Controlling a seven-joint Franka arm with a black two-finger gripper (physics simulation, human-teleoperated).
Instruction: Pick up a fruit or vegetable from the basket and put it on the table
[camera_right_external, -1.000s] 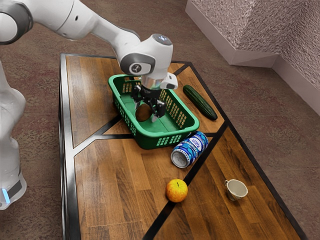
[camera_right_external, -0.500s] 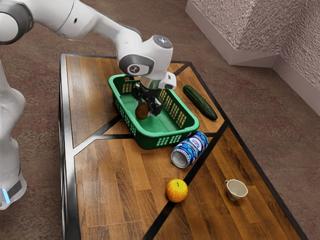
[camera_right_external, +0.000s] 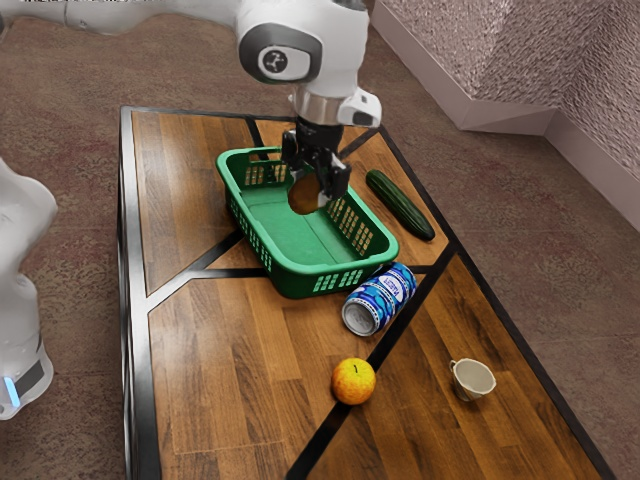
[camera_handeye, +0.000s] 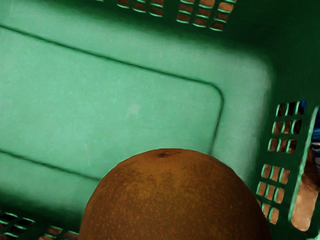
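Jaws grip the brown fruit (camera_right_external: 305, 197), higher than before over the basket (camera_right_external: 325, 268); the wrist view adds the fruit's dark spot (camera_handeye: 164, 154).

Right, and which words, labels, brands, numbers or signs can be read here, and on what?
None reads clearly.
Blue can: lettering on its pale patch, too small to read.
Arm: a small emblem on its dark oval, no legible letters.

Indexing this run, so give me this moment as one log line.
gripper: shut on brown fruit | fruit: held above green basket floor | placement on table: not yet done
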